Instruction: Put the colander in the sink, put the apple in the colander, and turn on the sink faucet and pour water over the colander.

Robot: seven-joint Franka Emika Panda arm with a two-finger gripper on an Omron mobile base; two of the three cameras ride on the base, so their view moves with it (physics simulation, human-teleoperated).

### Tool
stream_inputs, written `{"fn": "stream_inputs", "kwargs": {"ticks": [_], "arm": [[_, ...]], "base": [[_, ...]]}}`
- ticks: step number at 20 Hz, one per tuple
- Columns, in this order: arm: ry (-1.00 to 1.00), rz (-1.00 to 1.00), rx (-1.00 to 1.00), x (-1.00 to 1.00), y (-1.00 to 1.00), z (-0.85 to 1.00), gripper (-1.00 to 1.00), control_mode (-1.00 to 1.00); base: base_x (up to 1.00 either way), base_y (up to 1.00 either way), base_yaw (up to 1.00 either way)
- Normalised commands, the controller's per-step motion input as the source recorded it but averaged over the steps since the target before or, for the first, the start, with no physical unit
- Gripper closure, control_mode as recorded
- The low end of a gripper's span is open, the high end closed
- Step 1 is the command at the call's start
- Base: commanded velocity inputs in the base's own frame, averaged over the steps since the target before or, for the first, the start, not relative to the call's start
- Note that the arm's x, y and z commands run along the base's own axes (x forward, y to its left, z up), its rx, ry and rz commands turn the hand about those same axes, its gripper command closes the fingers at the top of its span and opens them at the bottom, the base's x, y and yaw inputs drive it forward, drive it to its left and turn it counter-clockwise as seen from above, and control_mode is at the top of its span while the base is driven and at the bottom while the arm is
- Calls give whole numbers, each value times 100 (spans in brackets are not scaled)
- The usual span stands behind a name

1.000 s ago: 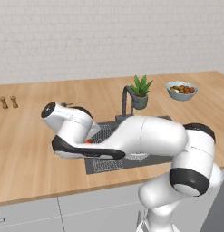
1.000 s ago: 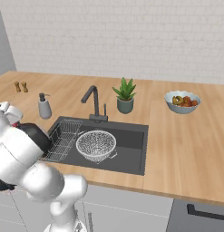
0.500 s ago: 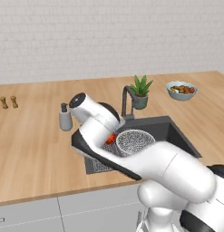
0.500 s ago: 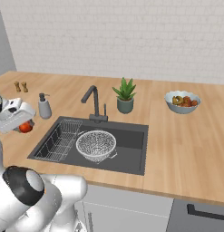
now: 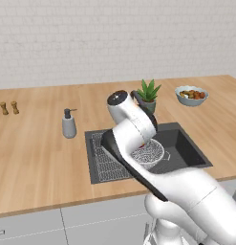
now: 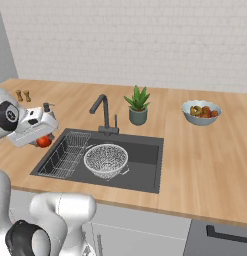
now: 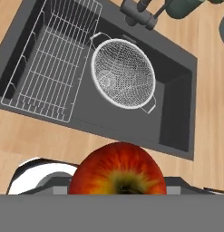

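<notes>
One step done: colander (image 6: pixel 106 160) sits upright in the sink (image 6: pixel 145 167), right of the wire rack (image 6: pixel 65 154), under and in front of the faucet (image 6: pixel 102 112), so water can reach it. Gripper (image 6: pixel 44 140) is clenched on the apple (image 7: pixel 118 170), carrying it high over the sink's near-left edge. Hand camera looks straight down past the fruit at the mesh bowl, probably lining up the drop. Apple isn't over the colander yet. Faucet untouched.
</notes>
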Motion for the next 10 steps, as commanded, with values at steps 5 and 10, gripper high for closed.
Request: {"fn": "stream_inputs", "kwargs": {"ticks": [5, 10], "arm": [[0, -1, 14, -6, -56, 10, 100, -100], [0, 0, 18, 6, -78, 1, 100, -100]], "base": [[0, 0, 0], [0, 0, 0]]}}
